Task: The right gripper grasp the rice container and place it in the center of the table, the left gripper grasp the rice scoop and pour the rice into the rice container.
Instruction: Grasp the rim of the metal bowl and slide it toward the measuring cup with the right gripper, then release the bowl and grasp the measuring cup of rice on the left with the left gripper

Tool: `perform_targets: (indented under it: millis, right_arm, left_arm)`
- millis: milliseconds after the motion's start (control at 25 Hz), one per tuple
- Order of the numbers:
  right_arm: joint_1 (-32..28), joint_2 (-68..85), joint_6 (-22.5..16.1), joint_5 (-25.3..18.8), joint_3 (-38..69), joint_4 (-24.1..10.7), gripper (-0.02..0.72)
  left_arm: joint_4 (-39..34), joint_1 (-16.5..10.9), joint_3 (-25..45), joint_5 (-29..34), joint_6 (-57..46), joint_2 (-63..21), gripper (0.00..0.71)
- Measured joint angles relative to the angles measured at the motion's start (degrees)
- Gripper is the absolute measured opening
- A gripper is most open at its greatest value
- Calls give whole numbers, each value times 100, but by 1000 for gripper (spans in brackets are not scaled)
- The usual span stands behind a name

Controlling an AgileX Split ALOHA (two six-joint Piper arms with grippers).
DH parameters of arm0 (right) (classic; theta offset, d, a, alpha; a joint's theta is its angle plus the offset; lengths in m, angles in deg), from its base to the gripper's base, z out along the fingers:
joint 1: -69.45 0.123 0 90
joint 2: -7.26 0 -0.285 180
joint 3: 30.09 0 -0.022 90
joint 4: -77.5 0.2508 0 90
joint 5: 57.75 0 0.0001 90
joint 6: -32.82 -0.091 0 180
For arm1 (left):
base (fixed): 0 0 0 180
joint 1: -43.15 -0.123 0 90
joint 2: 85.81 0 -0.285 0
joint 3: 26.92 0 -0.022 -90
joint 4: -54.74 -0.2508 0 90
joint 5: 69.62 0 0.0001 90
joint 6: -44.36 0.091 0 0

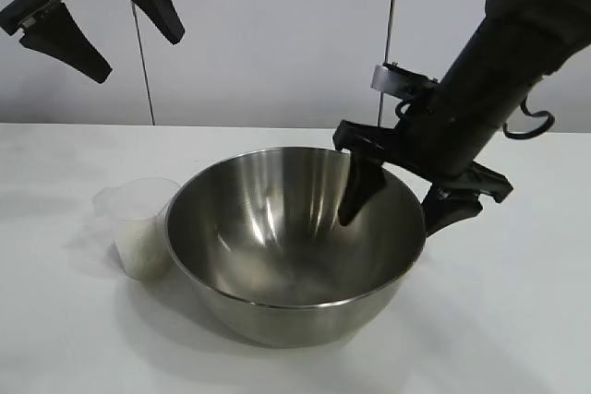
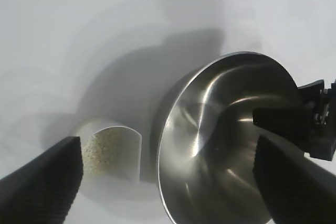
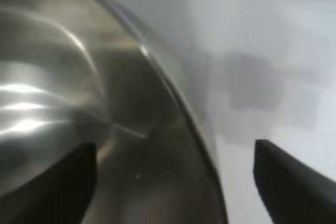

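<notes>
Steel bowl: the rice container (image 1: 295, 246) sits on the white desk (image 1: 517, 320), centre of the exterior frame, slightly low.
Right claw: the right claw (image 1: 399, 200) comes in from the upper right and straddles the bowl's right rim, one finger inside the wall, the other outside. The jaws are set apart around the rim; whether they press it I cannot tell.
Rice scoop: the clear plastic rice scoop (image 1: 140, 228) stands upright at lower left, just beside the bowl's left wall, with rice (image 2: 102, 148) in its bottom.
Left claw: the left claw (image 1: 102, 20) hangs wide open in the upper left corner, well above the desk.
Key relation: the scoop lies below the left claw, slightly to the right in the frame; the left arm is clearly the nearer one.
</notes>
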Motion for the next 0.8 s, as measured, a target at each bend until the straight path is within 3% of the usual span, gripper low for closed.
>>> perform_targets:
  millis: [200, 320, 480, 640, 800]
  right_arm:
    - [-241, 392, -257, -954, -1061, -876, 686]
    - [-714, 406, -287, -1711, -1619, -1376, 685]
    - [-1538, 472, -184, -2334, -2050, -1992, 681]
    - [-2199, 702, -88, -2615, -2116, -2065, 669]
    - [-2399, 1307, -88, -2626, -1930, -1994, 661]
  left_arm:
    - [0, 0, 0, 0, 0, 0, 636]
    - [0, 0, 0, 0, 0, 0, 636]
    - [0, 0, 0, 0, 0, 0, 636]
    - [0, 0, 0, 0, 0, 0, 636]
    - [0, 0, 0, 0, 0, 0, 636]
